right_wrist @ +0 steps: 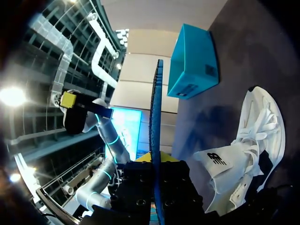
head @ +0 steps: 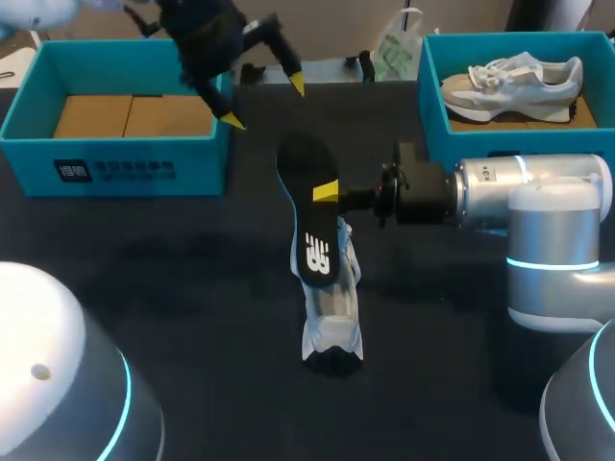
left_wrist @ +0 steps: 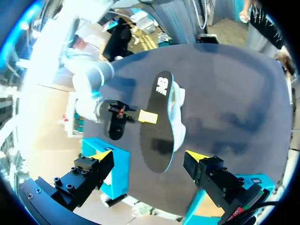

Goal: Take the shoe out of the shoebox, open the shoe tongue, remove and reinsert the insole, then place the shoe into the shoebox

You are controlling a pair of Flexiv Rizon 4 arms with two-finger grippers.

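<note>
The right gripper (head: 327, 192) is clamping the black insole (head: 312, 252) over the white shoe (head: 333, 322) lying at mid-frame, while the left gripper (head: 265, 102) is hanging spread open beside the upper-left shoebox (head: 115, 169).

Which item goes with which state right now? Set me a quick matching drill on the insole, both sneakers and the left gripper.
Things:
1. black foam insole
2. white mesh sneaker
3. grey-and-white sneaker
4. left gripper

States:
A. lying in the right-hand teal cardboard shoebox
B. open and empty, beside the left-hand teal cardboard shoebox
C. clamped edge-on in the right gripper
D. on the dark table, beneath the insole

Pairs: 1-C, 2-D, 3-A, 4-B
</note>
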